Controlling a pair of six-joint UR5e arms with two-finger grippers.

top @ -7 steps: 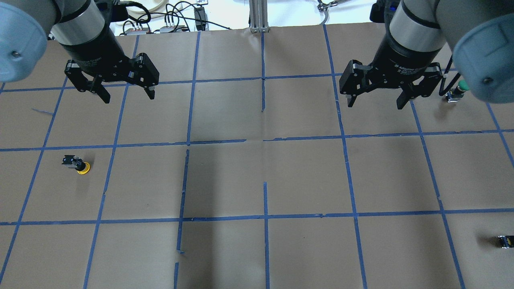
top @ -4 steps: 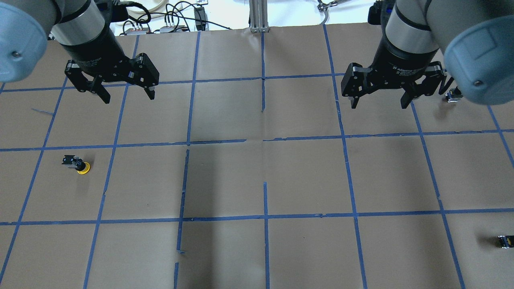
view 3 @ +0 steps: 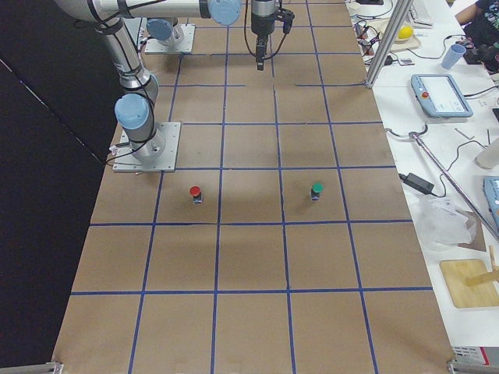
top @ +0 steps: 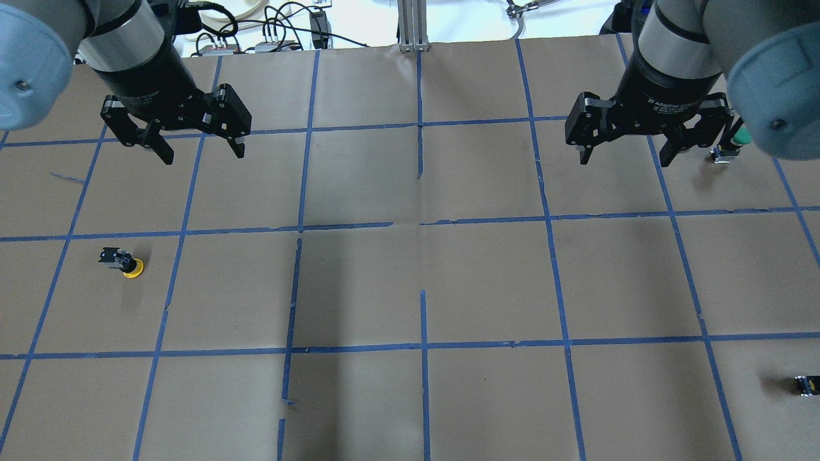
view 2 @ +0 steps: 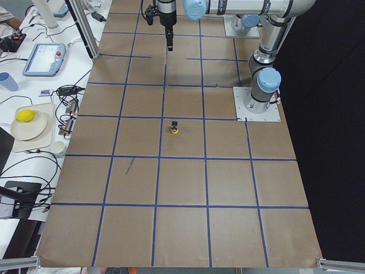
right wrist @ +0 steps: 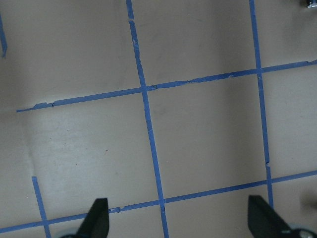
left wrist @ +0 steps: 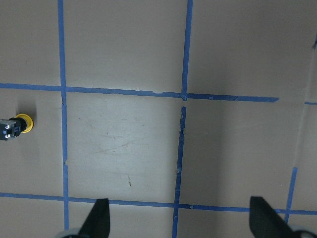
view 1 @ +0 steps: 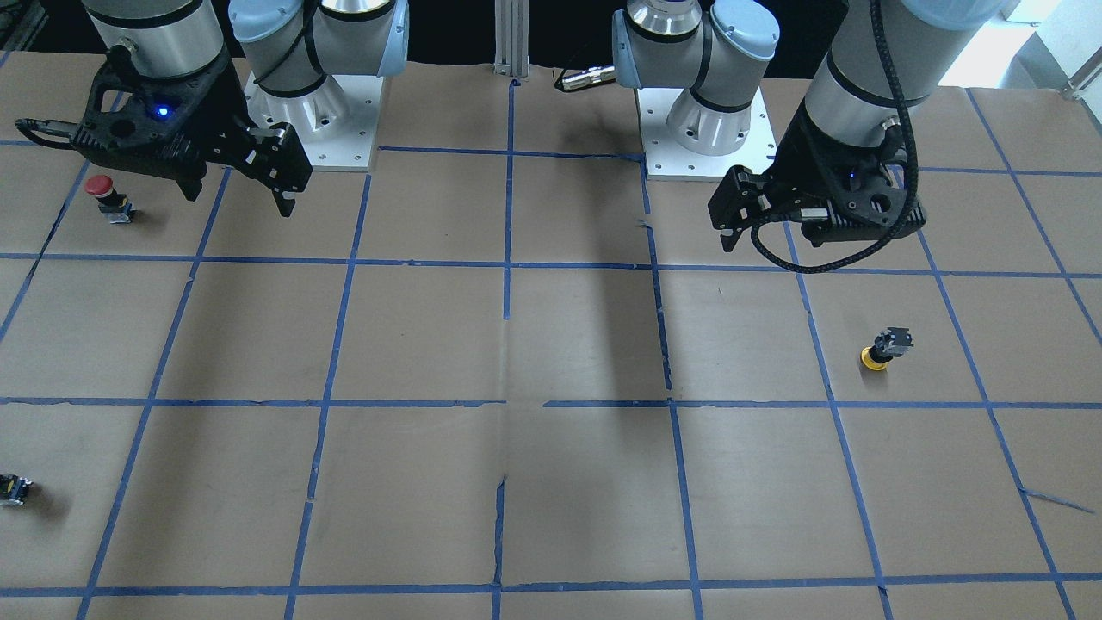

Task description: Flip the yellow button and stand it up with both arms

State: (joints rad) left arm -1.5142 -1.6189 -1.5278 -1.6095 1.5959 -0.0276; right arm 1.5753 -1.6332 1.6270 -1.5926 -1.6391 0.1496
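Observation:
The yellow button [top: 125, 262] stands upside down on the brown paper at the table's left, its cap at the bottom. It also shows in the front view [view 1: 882, 349], the exterior left view [view 2: 175, 127] and at the left edge of the left wrist view [left wrist: 15, 126]. My left gripper [top: 204, 153] hangs open and empty above the table, beyond the button and a little to its right; it also shows in the front view [view 1: 814, 237] and its own wrist view [left wrist: 181, 215]. My right gripper [top: 624, 159] hangs open and empty far off on the right side [view 1: 237, 198] [right wrist: 178, 213].
A red-capped button [view 1: 103, 194] stands near the right arm's base. A green-capped button [top: 730, 144] stands just right of the right gripper. A small black block [top: 806, 384] lies at the right edge. Cables [top: 269, 29] lie beyond the far edge.
The right gripper has moved to the right and slightly farther away, and the green cap shows beside it again. The left gripper and the yellow button have barely moved.

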